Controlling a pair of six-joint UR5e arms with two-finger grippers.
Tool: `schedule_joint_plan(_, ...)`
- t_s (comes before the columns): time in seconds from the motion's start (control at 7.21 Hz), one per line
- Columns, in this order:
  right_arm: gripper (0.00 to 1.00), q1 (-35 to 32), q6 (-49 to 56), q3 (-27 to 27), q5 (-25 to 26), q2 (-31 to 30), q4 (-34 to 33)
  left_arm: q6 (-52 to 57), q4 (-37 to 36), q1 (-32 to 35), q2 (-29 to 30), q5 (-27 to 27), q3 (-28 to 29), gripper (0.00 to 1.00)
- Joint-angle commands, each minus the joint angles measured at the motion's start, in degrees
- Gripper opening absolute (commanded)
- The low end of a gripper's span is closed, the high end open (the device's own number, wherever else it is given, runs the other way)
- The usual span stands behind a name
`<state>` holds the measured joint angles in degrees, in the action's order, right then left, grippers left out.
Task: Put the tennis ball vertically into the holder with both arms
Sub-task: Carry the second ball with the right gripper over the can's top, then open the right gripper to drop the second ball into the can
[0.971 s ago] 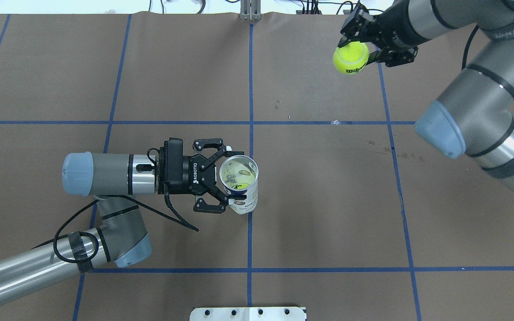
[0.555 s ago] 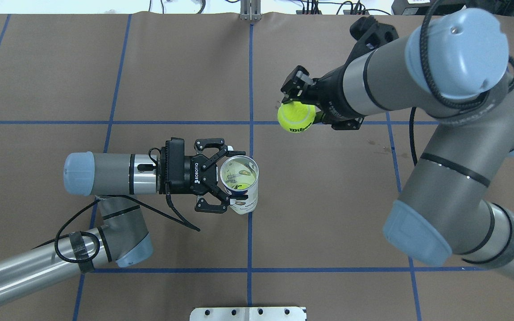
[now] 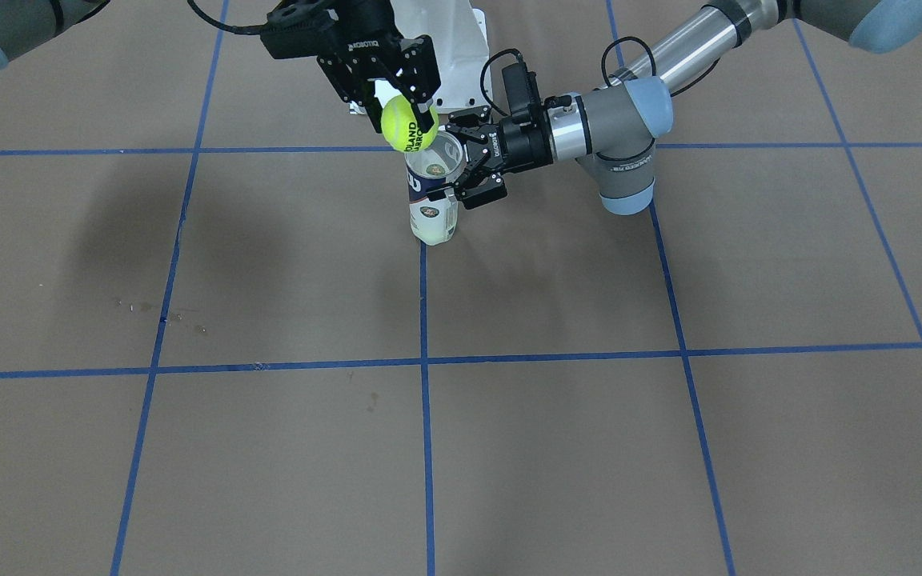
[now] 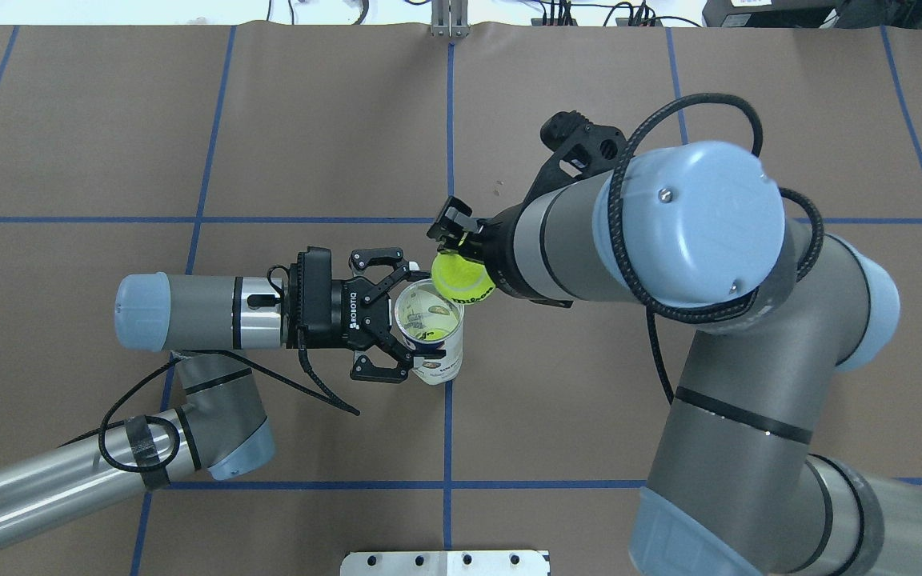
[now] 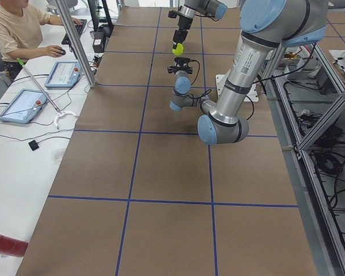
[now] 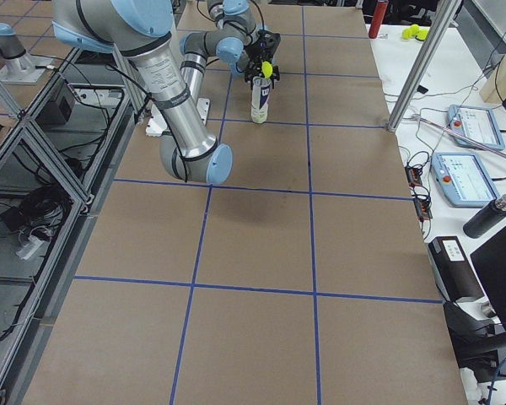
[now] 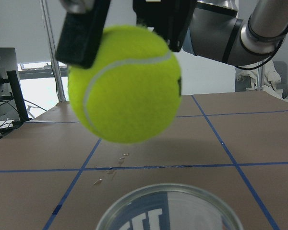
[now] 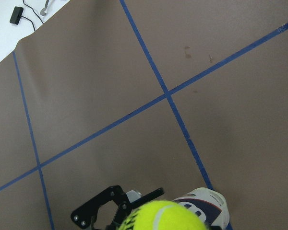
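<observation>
The holder (image 4: 438,356) is a clear can with a white and navy label. It stands upright near the table's middle with its mouth open upward, and also shows in the front view (image 3: 431,210). My left gripper (image 4: 417,320) (image 3: 451,164) is open around the holder from the side. My right gripper (image 4: 459,260) (image 3: 409,108) points down and is shut on a yellow-green tennis ball (image 4: 463,280) (image 3: 410,124). The ball hangs just above the holder's far rim. In the left wrist view the ball (image 7: 125,84) hovers over the rim (image 7: 168,206).
A white metal base plate (image 4: 445,562) (image 3: 461,56) sits at the table's near edge behind the holder. The right arm's big elbow (image 4: 693,224) hangs over the table's right half. An operator (image 5: 14,31) and tablets are at a side desk.
My right arm has carried the ball from the far right corner leftward and toward the robot, to just over the holder's rim. The left arm and the holder have not moved.
</observation>
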<state>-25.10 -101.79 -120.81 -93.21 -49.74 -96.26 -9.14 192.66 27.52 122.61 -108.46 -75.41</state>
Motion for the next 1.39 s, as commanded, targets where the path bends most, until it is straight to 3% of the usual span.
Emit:
schedule_joint_plan(0.0,0.23,0.93,-0.08,0.14,0.58,1.04,-0.68,0.00,0.09,-0.01,-0.09,0.00,0.09,0.99)
schedule_joint_plan(0.14,0.62,0.93,0.01,0.31,1.10,1.31,-0.68,0.00,0.09,-0.01,-0.09,0.00,0.09,0.99)
schedule_joint_plan(0.28,0.88,1.11,0.09,0.49,2.67,1.48,-0.68,0.00,0.09,-0.01,-0.17,0.00,0.09,0.99)
schedule_joint_plan(0.42,0.98,1.20,0.10,0.58,2.86,1.57,-0.68,0.00,0.09,-0.01,-0.17,0.00,0.18,0.99)
schedule_joint_plan(1.11,0.99,1.02,0.88,0.49,2.78,1.23,-1.29,0.00,0.09,-0.01,-0.09,0.00,0.18,0.99)
schedule_joint_plan(1.25,0.99,-0.54,3.85,0.32,2.08,1.22,-4.43,0.00,0.26,-0.01,-0.17,0.00,0.09,0.99)
